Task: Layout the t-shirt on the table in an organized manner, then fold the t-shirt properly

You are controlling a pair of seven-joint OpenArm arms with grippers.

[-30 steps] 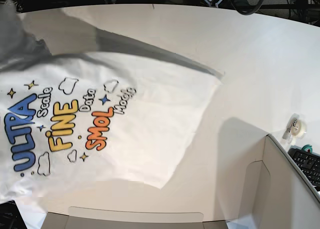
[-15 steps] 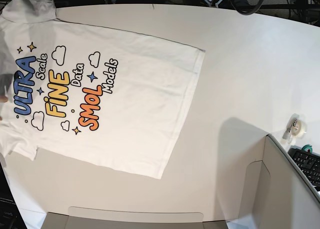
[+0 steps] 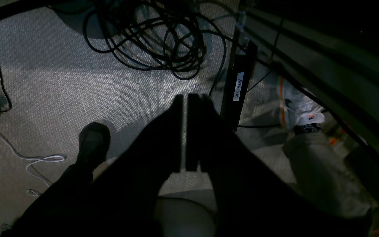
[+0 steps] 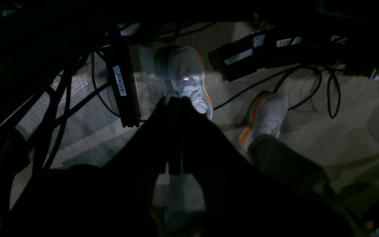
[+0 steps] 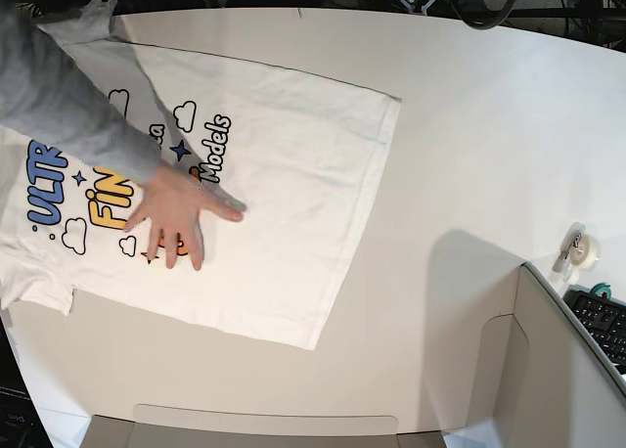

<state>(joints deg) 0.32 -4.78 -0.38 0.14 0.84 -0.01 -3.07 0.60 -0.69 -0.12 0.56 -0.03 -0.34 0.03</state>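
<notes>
The white t-shirt (image 5: pixel 293 174) lies spread flat, print up, on the left half of the white table (image 5: pixel 489 125), hem toward the middle. A person's hand (image 5: pixel 176 218) in a grey sleeve presses on the print and hides part of the lettering. Neither gripper shows in the base view. In the left wrist view my left gripper (image 3: pixel 185 97) hangs over a carpeted floor, fingers together, holding nothing. In the right wrist view my right gripper (image 4: pixel 175 98) is likewise shut and empty above the floor.
A tape roll (image 5: pixel 579 247) sits near the table's right edge beside a grey panel (image 5: pixel 558 370) and a keyboard (image 5: pixel 602 321). Under the grippers are coiled cables (image 3: pixel 156 39), a black box (image 3: pixel 239 89) and a person's shoes (image 4: pixel 189 79).
The shirt settled flat. A grey-sleeved arm has come in from the left and laid its hand on the print.
</notes>
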